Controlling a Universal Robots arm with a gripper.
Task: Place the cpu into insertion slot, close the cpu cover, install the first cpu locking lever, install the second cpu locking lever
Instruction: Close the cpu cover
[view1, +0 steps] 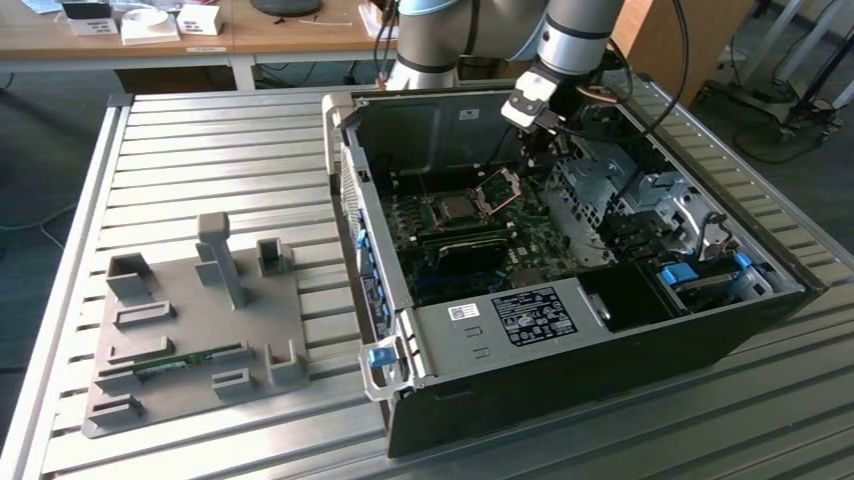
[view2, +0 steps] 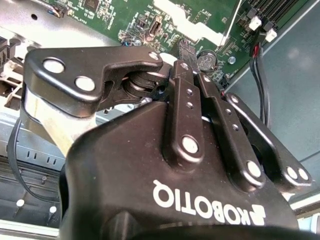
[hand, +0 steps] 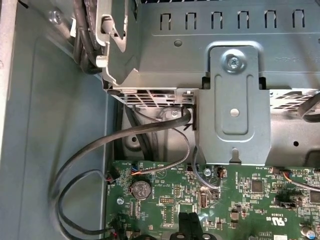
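Note:
In the exterior view an open computer case (view1: 561, 350) lies on the table with its green board facing up. On the board is the insertion slot (view1: 454, 208), and a silver-grey square, the cpu, rests in it. The cpu cover (view1: 502, 186) stands tilted up at the slot's right edge in the exterior view. My gripper (view1: 550, 148) hangs above the board, to the right of the cover and slightly behind it, close to the metal drive cage. Both wrist views show its black fingertips (view2: 188, 54) (hand: 189, 226) pressed together, shut, with nothing between them.
A grey metal drive cage (hand: 235, 100) and black cables (hand: 85, 160) crowd the board's edge near a coin battery (hand: 140, 189). On the slatted table, at the exterior view's left, a grey fixture plate (view1: 200, 330) holds a memory stick (view1: 174, 365). A desk stands behind.

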